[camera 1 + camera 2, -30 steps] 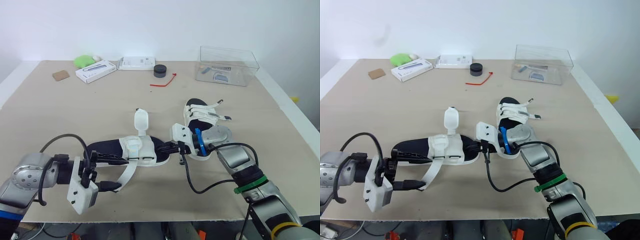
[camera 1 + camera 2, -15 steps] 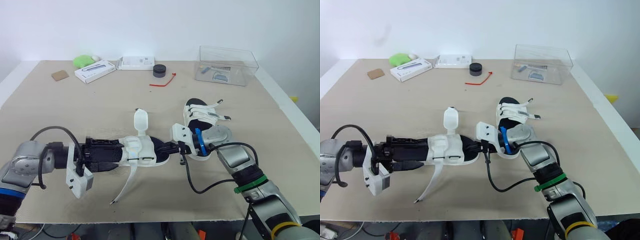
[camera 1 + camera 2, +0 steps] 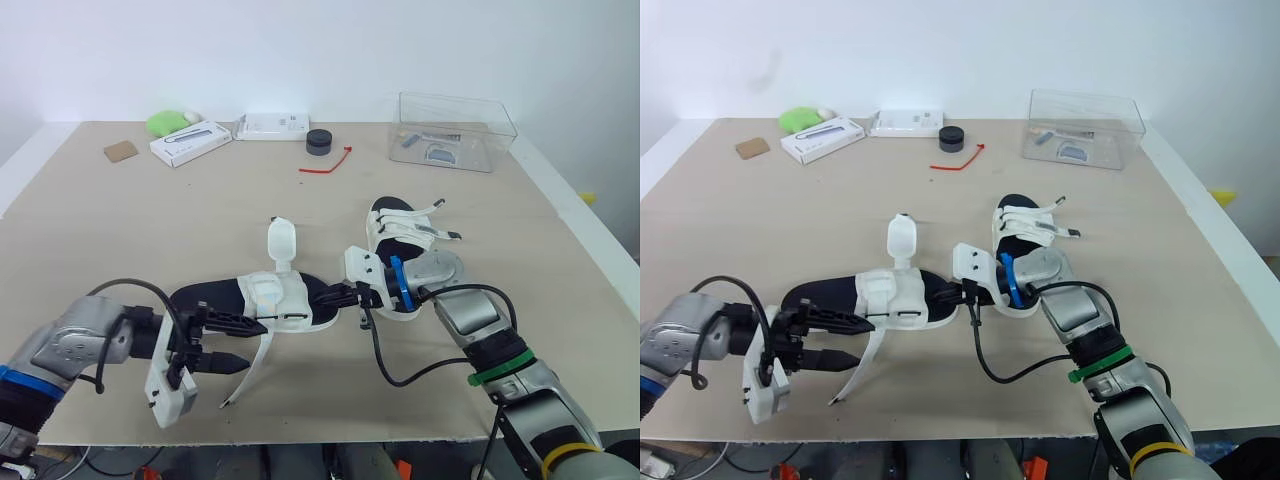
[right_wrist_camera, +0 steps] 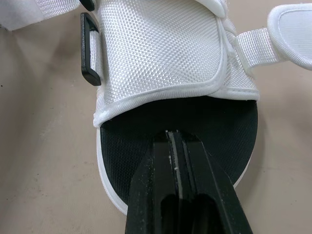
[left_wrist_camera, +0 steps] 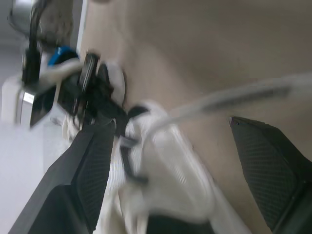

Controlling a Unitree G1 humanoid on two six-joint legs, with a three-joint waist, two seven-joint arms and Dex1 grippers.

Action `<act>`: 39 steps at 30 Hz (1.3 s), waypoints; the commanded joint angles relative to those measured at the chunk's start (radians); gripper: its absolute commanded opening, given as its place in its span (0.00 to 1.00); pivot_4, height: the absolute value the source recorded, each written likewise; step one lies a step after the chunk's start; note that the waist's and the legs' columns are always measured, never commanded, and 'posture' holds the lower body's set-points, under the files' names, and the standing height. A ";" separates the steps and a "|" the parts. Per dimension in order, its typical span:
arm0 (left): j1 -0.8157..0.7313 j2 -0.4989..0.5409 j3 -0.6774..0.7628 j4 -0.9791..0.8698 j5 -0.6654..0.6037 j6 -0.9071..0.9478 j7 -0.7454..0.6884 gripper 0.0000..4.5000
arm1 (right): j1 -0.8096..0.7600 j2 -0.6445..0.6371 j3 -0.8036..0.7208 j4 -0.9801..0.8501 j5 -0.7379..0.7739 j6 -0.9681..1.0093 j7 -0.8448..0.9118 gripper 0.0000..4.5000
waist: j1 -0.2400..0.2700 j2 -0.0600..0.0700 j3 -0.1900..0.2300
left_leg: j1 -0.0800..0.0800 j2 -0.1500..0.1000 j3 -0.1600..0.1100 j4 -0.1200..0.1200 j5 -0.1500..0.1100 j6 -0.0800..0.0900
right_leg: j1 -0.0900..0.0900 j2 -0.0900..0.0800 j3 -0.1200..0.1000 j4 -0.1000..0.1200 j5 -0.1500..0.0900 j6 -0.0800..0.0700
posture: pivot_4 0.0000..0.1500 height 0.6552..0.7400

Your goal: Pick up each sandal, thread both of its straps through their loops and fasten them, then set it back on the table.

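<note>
A white sandal with a black sole [image 3: 285, 300] lies on the table [image 3: 150, 230] near the front. One of its straps [image 3: 282, 243] stands upright. Its other strap [image 3: 252, 365] trails loose toward the table's front edge. My left gripper [image 3: 235, 340] is open beside the heel, one finger over the footbed and one next to the loose strap. In the left wrist view the sandal [image 5: 165, 170] lies between the fingers [image 5: 273, 165]. My right gripper [image 4: 175, 139] is shut, its tips resting on the black toe end of the footbed [image 4: 214, 122]. The second sandal [image 3: 405, 232] lies behind my right arm.
At the back right stands a clear plastic box [image 3: 458, 130]. A black puck [image 3: 319, 141], a red tie [image 3: 330, 163], two white boxes [image 3: 192, 142], a green object [image 3: 166, 122] and a cardboard scrap [image 3: 121, 150] line the far edge. The front edge is close below the sandal.
One second ago my left gripper was open beside the loose strap's end. It reached over the heel, then drew back and now stands open. The strap has dropped onto the table. My right arm has stayed put.
</note>
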 commanded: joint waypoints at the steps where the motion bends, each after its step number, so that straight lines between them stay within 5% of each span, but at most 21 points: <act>1: -0.046 0.020 -0.062 -0.015 0.022 -0.014 -0.014 0.85 | -0.016 0.001 0.009 0.003 -0.007 0.003 0.005 0.00 | 0.000 0.000 0.000 | 0.000 0.000 0.000 0.000 0.000 0.000 | 0.000 0.001 0.000 0.000 0.000 0.000 | 1.00 1.00; 10: -0.150 0.030 -0.196 0.001 -0.001 -0.040 -0.024 0.85 | -0.003 -0.008 0.003 -0.014 -0.007 0.012 -0.001 0.00 | -0.001 0.000 0.000 | 0.000 0.000 0.000 0.000 0.000 0.000 | 0.000 0.001 0.001 0.000 0.000 0.000 | 1.00 1.00; 13: -0.178 0.031 -0.222 0.008 -0.018 -0.031 -0.026 0.70 | 0.005 -0.014 0.002 -0.024 -0.007 0.014 -0.004 0.00 | 0.000 0.000 0.000 | 0.000 0.000 0.000 0.000 0.000 0.000 | 0.000 0.002 0.001 0.000 0.000 0.000 | 1.00 1.00; 21: -0.179 0.038 -0.235 -0.047 -0.155 0.092 -0.023 0.03 | 0.014 -0.024 0.001 -0.029 -0.009 0.012 -0.007 0.00 | 0.000 0.000 0.000 | 0.000 -0.001 0.000 0.001 0.000 0.000 | 0.000 0.002 0.001 0.000 0.000 0.001 | 1.00 1.00; 29: -0.018 0.078 -0.119 -0.289 -0.544 0.662 -0.029 0.01 | 0.013 -0.026 0.009 -0.026 -0.013 0.004 -0.003 0.00 | 0.000 0.000 0.000 | -0.001 -0.001 -0.001 0.001 0.000 0.000 | 0.000 0.002 0.001 0.001 -0.001 0.003 | 1.00 1.00; 39: 0.137 0.011 0.013 -0.406 -0.493 0.714 -0.088 0.01 | 0.002 -0.023 0.015 -0.007 -0.015 -0.008 0.005 0.00 | 0.000 0.000 0.000 | -0.001 -0.001 -0.002 0.001 0.000 0.000 | 0.000 0.003 0.002 0.001 -0.002 0.003 | 1.00 1.00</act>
